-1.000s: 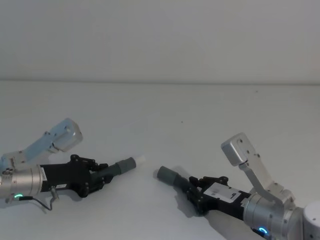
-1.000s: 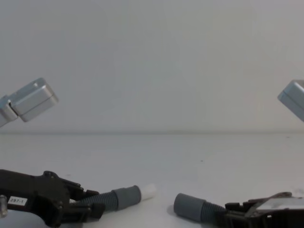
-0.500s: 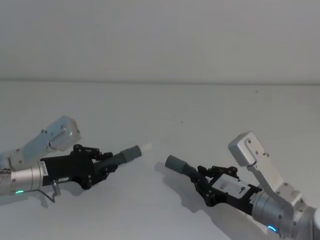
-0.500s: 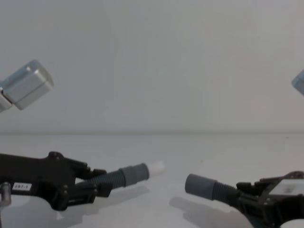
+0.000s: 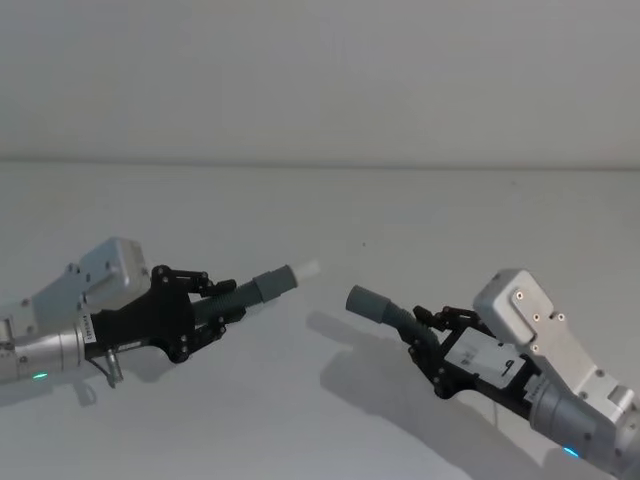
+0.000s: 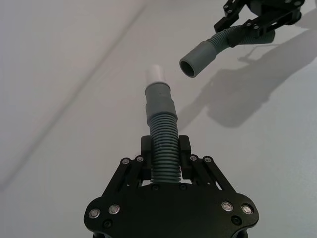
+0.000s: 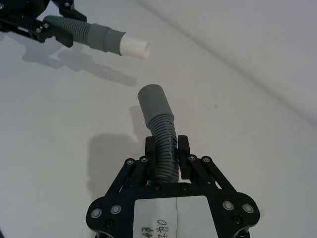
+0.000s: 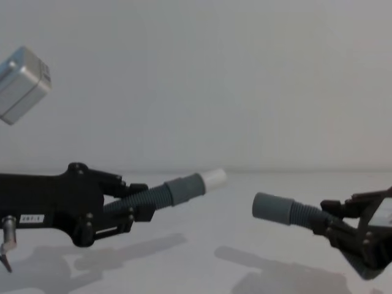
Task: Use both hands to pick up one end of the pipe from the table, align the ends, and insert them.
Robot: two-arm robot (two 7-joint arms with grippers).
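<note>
My left gripper (image 5: 225, 302) is shut on the dark corrugated pipe (image 6: 163, 144) just behind its grey collar (image 5: 275, 283), whose white tip (image 5: 305, 268) points right and slightly up. To the right, my right gripper (image 5: 425, 328) is shut on the pipe behind the wider grey socket cuff (image 5: 368, 302), which points left. Both ends hang above the white table (image 5: 300, 420), facing each other across a short gap, with the tip (image 8: 214, 177) a little higher than the cuff (image 8: 272, 208). The left wrist view has the cuff's open mouth (image 6: 196, 59) beyond the tip (image 6: 157, 73).
Shadows of both arms fall on the table (image 8: 196, 263) under the raised ends. A silver-grey arm link (image 8: 21, 82) hangs at the upper left of the chest view. The table's far edge (image 5: 320, 165) meets a plain wall.
Both grippers have lifted their pipe ends up off the table. The ends now hang in the air, still apart, with the white tip raised more than the cuff.
</note>
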